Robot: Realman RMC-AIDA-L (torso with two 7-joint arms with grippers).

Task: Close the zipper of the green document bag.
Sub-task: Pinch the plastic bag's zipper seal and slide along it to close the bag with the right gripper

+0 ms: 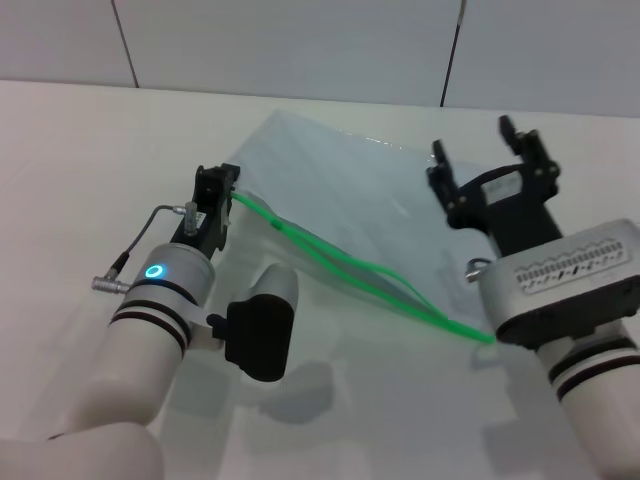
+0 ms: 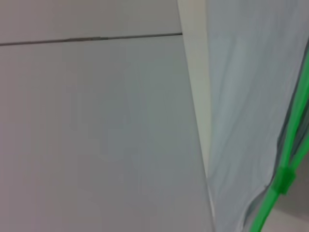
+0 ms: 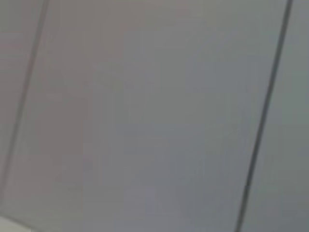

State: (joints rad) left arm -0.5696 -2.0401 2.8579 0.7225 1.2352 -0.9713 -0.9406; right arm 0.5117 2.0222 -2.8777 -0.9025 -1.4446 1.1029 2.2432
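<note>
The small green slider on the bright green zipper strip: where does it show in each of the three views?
Head view: the slider sits left of centre, near the left gripper.
Left wrist view: the slider is at the lower right.
Right wrist view: not in it.
Shared landmark: the pale translucent plastic document bag.

One green document bag (image 1: 350,200), one zipper (image 1: 360,270), one table (image 1: 70,170), two tools: left tool (image 1: 218,180), right tool (image 1: 490,165).

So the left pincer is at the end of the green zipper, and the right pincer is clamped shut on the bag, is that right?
Not quite. In the head view the right pincer is open, fingers spread above the green document bag, gripping nothing. The left pincer is indeed at the end of the zipper.
</note>
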